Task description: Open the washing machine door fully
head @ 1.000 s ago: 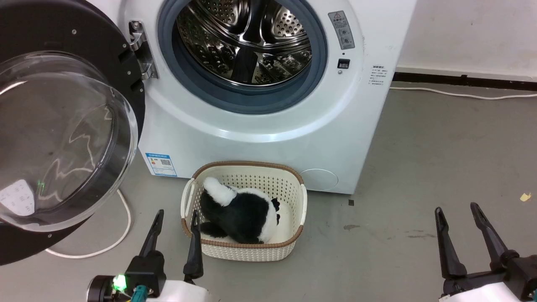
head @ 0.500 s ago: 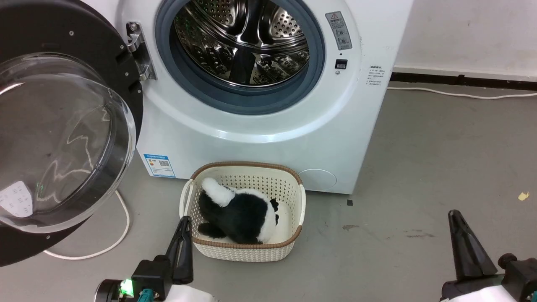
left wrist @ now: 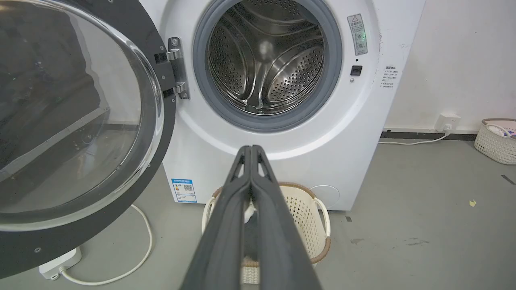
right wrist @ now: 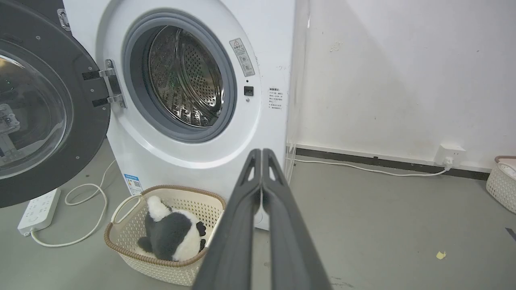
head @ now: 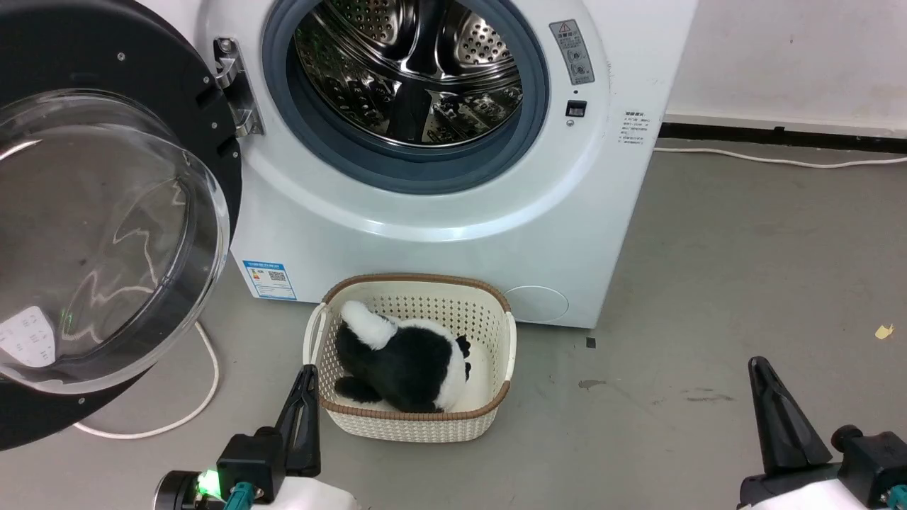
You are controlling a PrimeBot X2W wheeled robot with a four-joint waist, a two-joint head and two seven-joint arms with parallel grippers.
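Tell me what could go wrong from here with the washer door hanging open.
1. The washing machine door juts out on the robot's left; lifting the shut left hand could clip its glass bowl.
2. The basket sits right beside that hand, so a forward move may shove it.
3. A white cable and power strip lie on the floor below the door; rolling forward could snag them.

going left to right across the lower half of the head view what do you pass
washing machine door → left gripper → cream basket → right gripper → yellow scrap on the floor
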